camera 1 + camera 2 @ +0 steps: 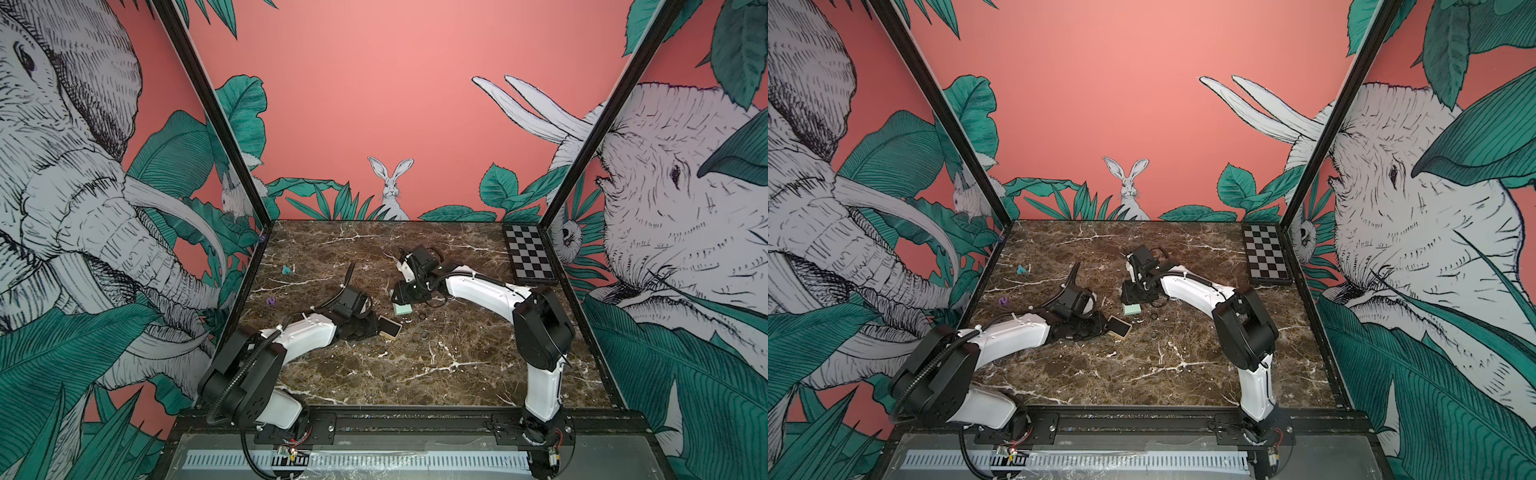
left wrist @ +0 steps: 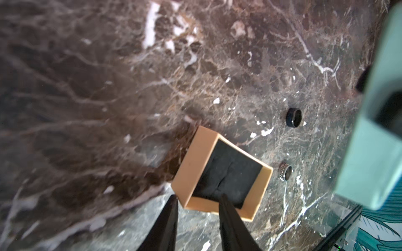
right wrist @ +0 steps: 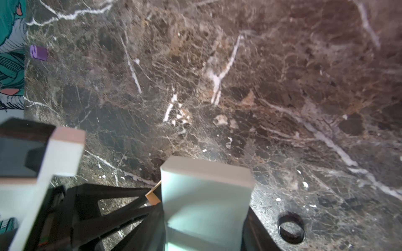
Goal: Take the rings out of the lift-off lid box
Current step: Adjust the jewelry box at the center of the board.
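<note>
Mostly brown marble table [image 3: 239,87] with white veins all over. Closest to the lens is the mint lid [image 3: 206,202], big and a bit blurry. Just beside it a dark ring [image 3: 291,230] lies flat on the table, not touching the lid. On the lid's other side a cream corner of the box base [image 3: 153,196] peeks out, right by the left hand's fingers [image 3: 108,189], black and truss-shaped. A blurry white-and-black arm part [image 3: 61,152] sits past those. Way off by the mural wall [image 3: 10,65] there's a small purple bit [image 3: 38,52].

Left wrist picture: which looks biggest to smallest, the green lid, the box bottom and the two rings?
1. green lid, unsure: closest to camera, cut off.
2. box bottom.
3. smooth ring and bumpy ring: look alike.
</note>
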Controlling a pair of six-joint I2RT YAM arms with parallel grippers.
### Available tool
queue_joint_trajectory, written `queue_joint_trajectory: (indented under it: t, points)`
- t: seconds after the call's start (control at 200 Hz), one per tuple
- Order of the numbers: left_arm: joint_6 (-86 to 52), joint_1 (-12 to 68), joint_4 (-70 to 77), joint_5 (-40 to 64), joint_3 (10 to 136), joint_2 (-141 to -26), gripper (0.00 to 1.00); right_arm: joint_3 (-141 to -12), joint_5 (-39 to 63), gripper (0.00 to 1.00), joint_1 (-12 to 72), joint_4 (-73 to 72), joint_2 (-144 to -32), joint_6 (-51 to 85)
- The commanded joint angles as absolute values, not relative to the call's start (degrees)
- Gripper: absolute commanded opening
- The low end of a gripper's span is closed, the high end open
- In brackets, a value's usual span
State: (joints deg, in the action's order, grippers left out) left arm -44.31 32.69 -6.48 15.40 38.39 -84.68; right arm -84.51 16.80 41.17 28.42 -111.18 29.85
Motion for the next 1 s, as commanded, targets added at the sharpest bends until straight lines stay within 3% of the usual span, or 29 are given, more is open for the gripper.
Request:
queue_joint_trajectory:
  t: [0.0, 0.47, 0.585, 0.69, 0.995]
  points:
    - [-42.6, 32.4, -5.7, 16.2, 41.2, -86.6, 0.35, -82.8, 19.2, 0.47, 40.9, 27.2, -108.7, 28.4]
    - [-40.0, 32.3, -4.7, 17.7, 46.1, -92.5, 0.39, -78.8, 21.6, 0.46, 41.0, 28.2, -105.6, 30.1]
    - [-39.1, 30.9, -7.9, 17.1, 45.1, -88.7, 0.41, -79.4, 20.1, 0.46, 41.9, 30.1, -105.5, 31.3]
    - [-38.3, 28.2, -10.7, 17.1, 43.1, -82.7, 0.49, -81.4, 17.7, 0.46, 44.0, 32.6, -106.2, 32.1]
    - [-34.1, 24.1, -20.1, 15.9, 40.7, -71.9, 0.52, -88.9, 11.9, 0.46, 48.9, 39.2, -112.7, 31.2]
